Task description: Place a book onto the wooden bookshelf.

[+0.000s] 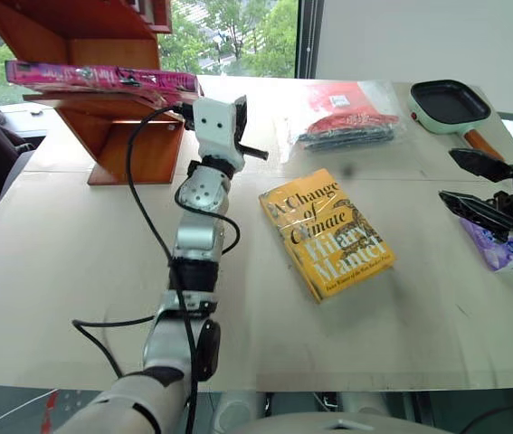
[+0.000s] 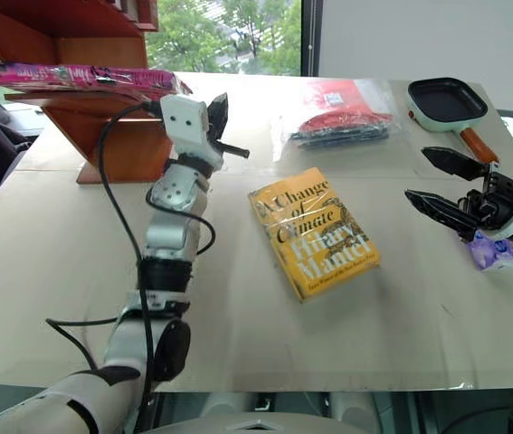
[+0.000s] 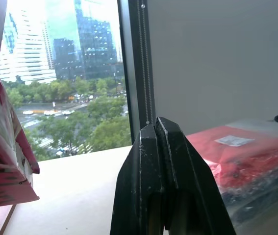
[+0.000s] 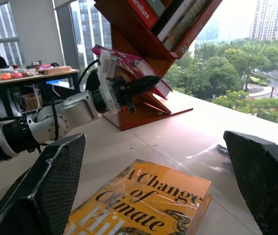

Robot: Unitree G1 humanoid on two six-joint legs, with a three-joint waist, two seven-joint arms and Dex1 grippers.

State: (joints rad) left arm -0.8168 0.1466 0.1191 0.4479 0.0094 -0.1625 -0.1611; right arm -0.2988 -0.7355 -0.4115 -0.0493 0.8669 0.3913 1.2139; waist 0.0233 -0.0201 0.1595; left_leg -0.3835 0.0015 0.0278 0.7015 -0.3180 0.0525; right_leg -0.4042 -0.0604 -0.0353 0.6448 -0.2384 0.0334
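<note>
Two claws are showing over the pale counter [image 1: 75, 271]. The left claw [image 1: 242, 115] is pinched fully closed on nothing, fingers pressed together, hanging just to the right of the reddish-brown wooden zigzag bookshelf [image 1: 120, 136] at the far left. The bright pink glossy paperback book [image 1: 93, 77] is lying flat on a ledge of that bookshelf, its long axis running left to right and its right end overhanging the ledge, just beside the left claw's fingers; contact cannot be confirmed. The right claw [image 2: 446, 185] is standing wide open and empty at the right edge of the counter, well apart from the bookshelf, so the left arm is plainly the nearer one.

Judgement: placement is looking essentially complete; any coming move is turning on the book lying leftward of the closed left claw, where a nudge along its long axis would seat it deeper.

Other items are lying clear of that path: a yellow paperback titled "A Change of Climate" [image 1: 326, 232] at centre, a red bagged packet [image 1: 346, 113] beyond it, a black square pan with pale green rim [image 1: 449, 104] far right, and a purple wrapper [image 1: 507, 249] beneath the right claw.
</note>
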